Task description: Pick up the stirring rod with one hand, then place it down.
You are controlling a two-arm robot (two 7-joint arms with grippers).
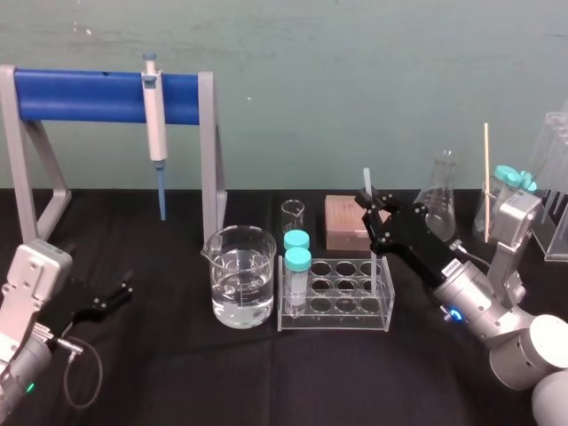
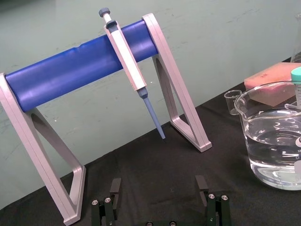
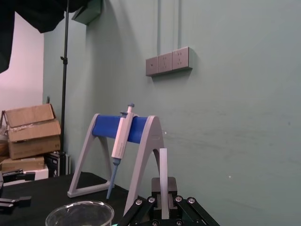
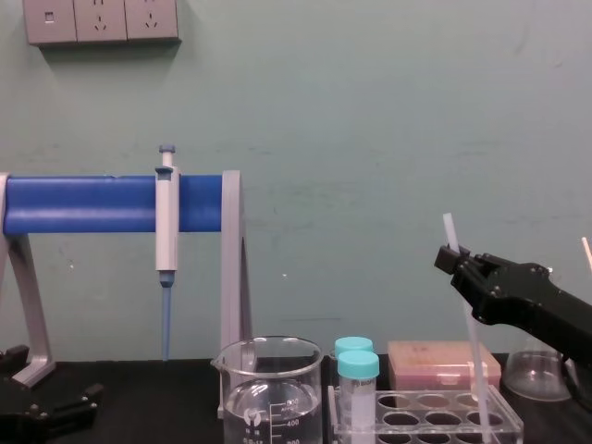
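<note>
The stirring rod (image 1: 366,182) is a thin translucent-white stick, standing nearly upright with my right gripper (image 1: 376,206) shut on its upper part. In the chest view the rod (image 4: 472,342) runs down from the gripper (image 4: 454,258) to the right end of the clear tube rack (image 4: 504,427). The right wrist view has the rod (image 3: 163,174) pinched between the black fingers. My left gripper (image 1: 114,295) rests low at the table's left, open with nothing in it (image 2: 158,194).
A beaker of water (image 1: 241,277) stands left of the tube rack (image 1: 382,306), which holds two teal-capped tubes (image 1: 297,266). A pipette (image 1: 156,133) hangs on the blue stand (image 1: 84,96). A pink box (image 1: 344,222), a flask (image 1: 441,200) and an orange stick (image 1: 486,177) stand behind.
</note>
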